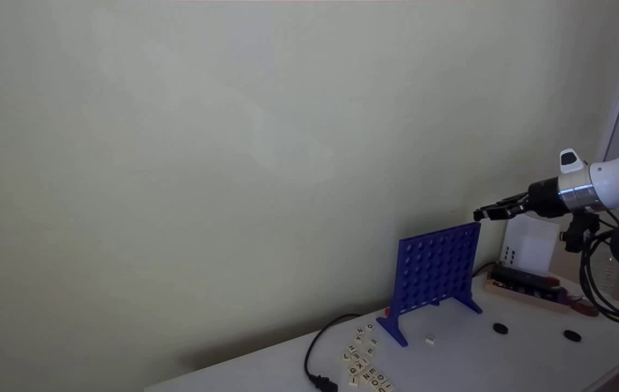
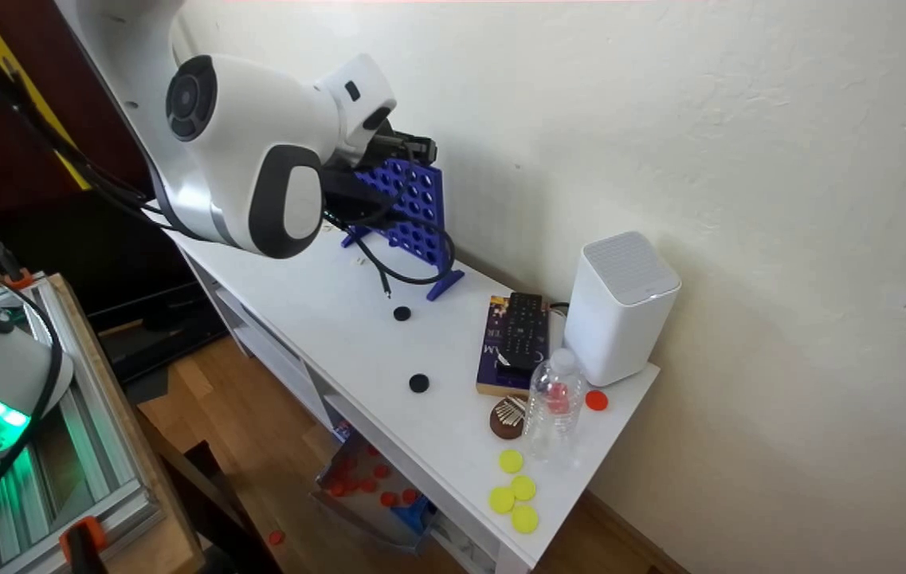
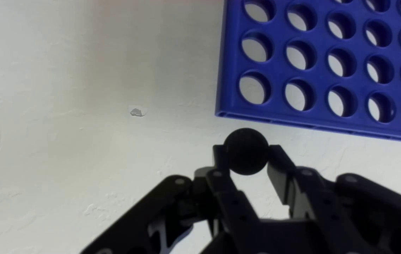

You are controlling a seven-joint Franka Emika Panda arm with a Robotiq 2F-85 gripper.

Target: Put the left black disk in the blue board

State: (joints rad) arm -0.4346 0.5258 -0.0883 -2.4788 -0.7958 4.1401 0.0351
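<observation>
The blue board [image 1: 436, 270] stands upright on the white table near the wall, its holes empty where I see them. It also shows in an exterior view [image 2: 421, 199], partly behind the arm, and in the wrist view [image 3: 322, 60]. My gripper [image 3: 247, 155] is shut on a black disk [image 3: 246, 151], held by its edges between the fingertips. In the wrist view a gap shows between the disk and the board's top edge, near one corner. In an exterior view the gripper [image 1: 478, 214] is at that top corner. Two more black disks [image 1: 500, 328] [image 1: 572, 336] lie on the table.
A white box [image 2: 620, 311], a book with remotes [image 2: 520, 343], a clear bottle [image 2: 554, 414] and a brown round object [image 2: 505, 422] stand past the board's end. Yellow disks [image 2: 524, 519] and a red disk [image 2: 597, 400] lie there. Letter tiles [image 1: 361, 366] and a cable [image 1: 309, 348] lie opposite.
</observation>
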